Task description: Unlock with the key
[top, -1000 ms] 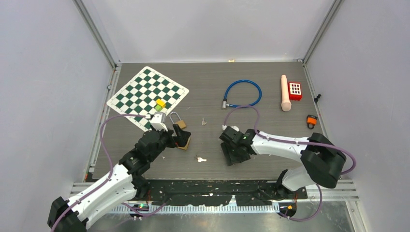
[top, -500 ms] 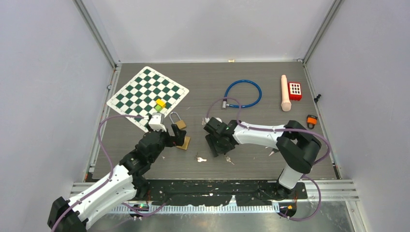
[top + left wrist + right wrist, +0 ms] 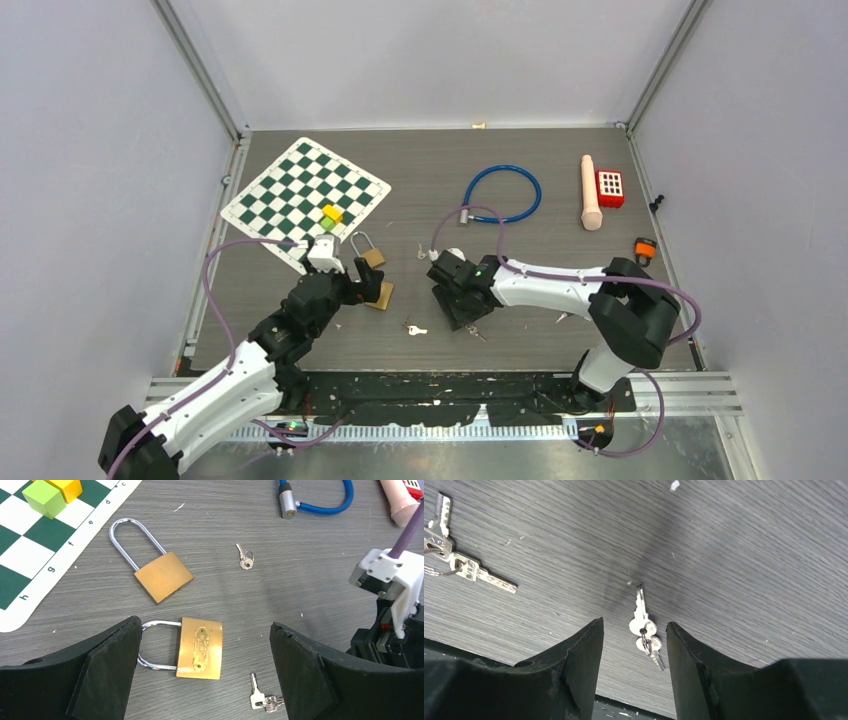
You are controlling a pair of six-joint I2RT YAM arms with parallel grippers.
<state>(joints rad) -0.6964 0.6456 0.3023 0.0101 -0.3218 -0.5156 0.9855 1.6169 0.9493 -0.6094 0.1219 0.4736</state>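
Note:
A brass padlock (image 3: 200, 647) lies flat, shackle pointing left, directly under my left gripper (image 3: 206, 630), which hangs wide open above it without touching. A second brass padlock (image 3: 162, 576) with a long shackle lies just beyond. A small key pair (image 3: 642, 625) lies on the table between the fingers of my right gripper (image 3: 634, 626), whose jaws stand apart and do not touch it. A key bunch (image 3: 260, 697) lies between the two grippers, also seen as the bunch (image 3: 459, 562) in the right wrist view. A single key (image 3: 245, 560) lies farther back.
A chessboard mat (image 3: 300, 190) with a yellow cube (image 3: 332, 213) and a green cube (image 3: 326, 224) lies back left. A blue cable lock (image 3: 503, 193), a pink cylinder (image 3: 591, 192), a red block (image 3: 610, 187) and a small orange item (image 3: 645, 250) lie back right.
My right arm swept left across the table, then eased slightly back right, leaving a key pair showing at its near side. Its jaws have narrowed a little. The left arm has moved slightly left.

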